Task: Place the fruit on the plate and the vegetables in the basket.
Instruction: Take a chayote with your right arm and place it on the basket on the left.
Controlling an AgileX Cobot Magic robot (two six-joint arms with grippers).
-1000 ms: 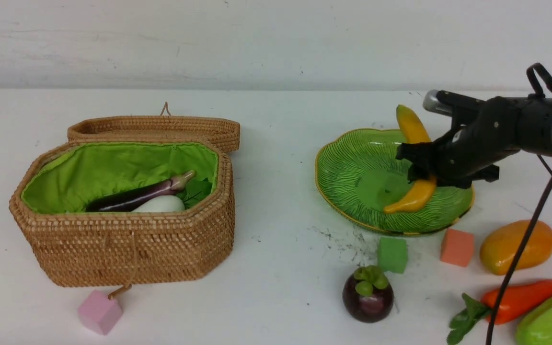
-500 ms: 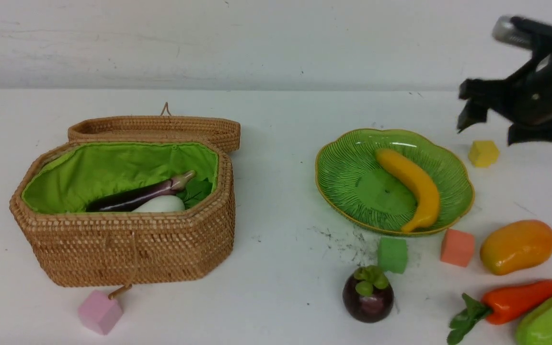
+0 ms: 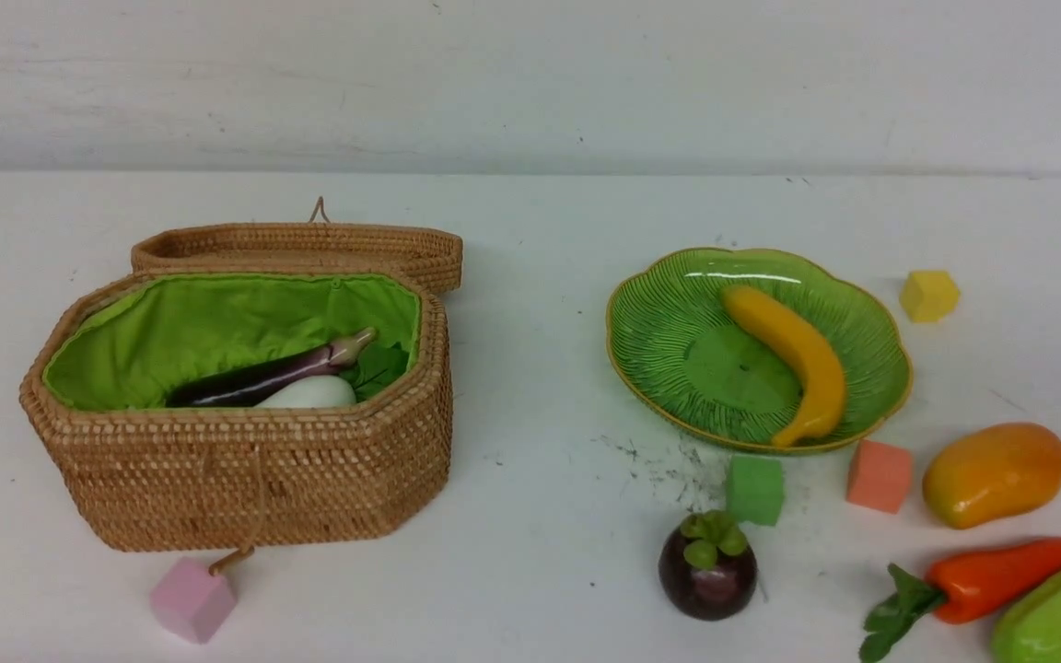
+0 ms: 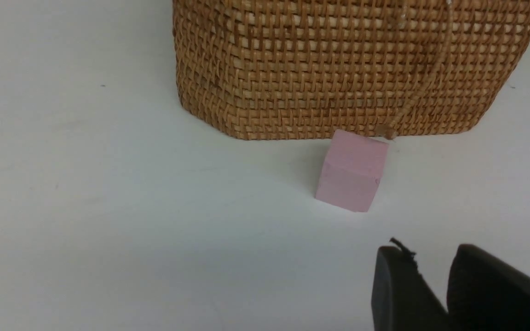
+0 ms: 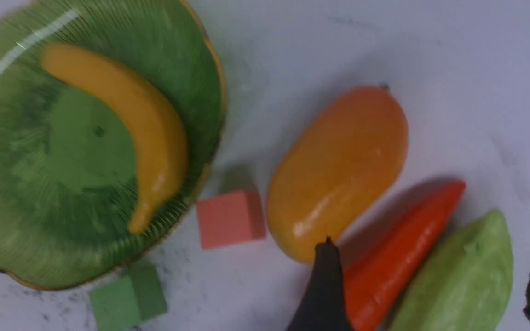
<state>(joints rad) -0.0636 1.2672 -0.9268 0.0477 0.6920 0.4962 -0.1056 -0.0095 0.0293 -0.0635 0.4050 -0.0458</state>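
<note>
One banana (image 3: 798, 354) is seen on the plate (image 3: 669, 341), centre right; one eggplant (image 3: 254, 378) and one radish (image 3: 309, 393) are seen in the basket (image 3: 245, 479), left. The right hand (image 5: 435, 239) is spread wide and empty; the left hand (image 4: 428, 257) is barely parted, empty.

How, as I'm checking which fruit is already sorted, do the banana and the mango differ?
The banana lies in the plate; the mango lies on the table, off the plate. The banana is slim and curved; the mango is plump and oval. The banana is plain yellow; the mango is orange shading to yellow. Both are glossy fruit, and nothing grips either.
</note>
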